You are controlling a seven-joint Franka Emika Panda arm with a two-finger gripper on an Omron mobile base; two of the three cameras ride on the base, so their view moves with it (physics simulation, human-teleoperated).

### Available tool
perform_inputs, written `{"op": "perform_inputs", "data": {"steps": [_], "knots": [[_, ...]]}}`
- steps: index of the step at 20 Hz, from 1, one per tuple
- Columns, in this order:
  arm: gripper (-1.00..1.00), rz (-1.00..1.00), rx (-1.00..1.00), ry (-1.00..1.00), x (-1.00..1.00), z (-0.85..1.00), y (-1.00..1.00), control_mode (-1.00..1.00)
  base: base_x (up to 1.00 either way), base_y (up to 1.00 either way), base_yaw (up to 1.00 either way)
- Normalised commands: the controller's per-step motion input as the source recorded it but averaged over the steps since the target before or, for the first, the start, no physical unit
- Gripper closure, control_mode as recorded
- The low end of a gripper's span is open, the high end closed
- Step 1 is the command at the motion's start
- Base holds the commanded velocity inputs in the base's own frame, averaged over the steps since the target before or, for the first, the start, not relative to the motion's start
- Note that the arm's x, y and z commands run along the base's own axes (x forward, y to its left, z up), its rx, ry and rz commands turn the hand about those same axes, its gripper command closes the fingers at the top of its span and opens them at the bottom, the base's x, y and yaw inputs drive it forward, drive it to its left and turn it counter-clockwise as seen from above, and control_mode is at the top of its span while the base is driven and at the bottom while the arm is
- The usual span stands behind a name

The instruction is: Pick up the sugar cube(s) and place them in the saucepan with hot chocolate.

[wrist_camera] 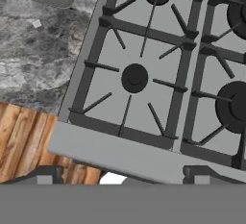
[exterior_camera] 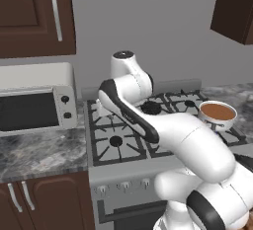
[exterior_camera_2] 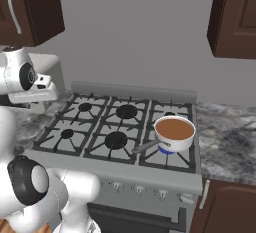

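The white arm (exterior_camera: 197,150) rises from the lower right of the left base view, folds toward frame centre, wrist bent downward. The pincer (wrist_camera: 120,175) shows at the hand view's bottom edge, fingertips (wrist_camera: 45,175) spread wide apart, holding nothing.

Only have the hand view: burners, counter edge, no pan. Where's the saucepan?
Observer: The saucepan sits on the front right burner of the stove, with brown liquid inside.
Operator: Which way is the handle?
Observer: The handle points left and toward the front, to the middle front burner.
Operator: Is that burner lit?
Observer: A blue glow shows under the pan. It looks like a flame.
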Motion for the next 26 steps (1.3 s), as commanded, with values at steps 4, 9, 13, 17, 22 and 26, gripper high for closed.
{"op": "perform_inputs", "data": {"steps": [4, 9, 13, 17, 22, 26], "knots": [[-1.00, 0.06, -0.06, 0.00, 0.31, -0.21, 0.26, -1.00, 0.00, 0.00, 0.00], [-1.00, 0.07, -0.05, 0.00, 0.06, -0.16, 0.43, -1.00, 0.00, 0.00, 0.00], [-1.00, 0.08, -0.08, 0.00, 0.05, -0.18, 0.53, -1.00, 0.00, 0.00, 0.00], [-1.00, 0.06, -0.06, 0.00, 0.01, -0.22, 0.44, -1.00, 0.00, 0.00, 0.00], [-1.00, 0.02, 0.00, 0.00, 0.13, -0.21, 0.43, -1.00, 0.00, 0.00, 0.00], [-1.00, 0.00, 0.00, 0.00, 0.16, -0.29, 0.46, -1.00, 0.00, 0.00, 0.00]]}}
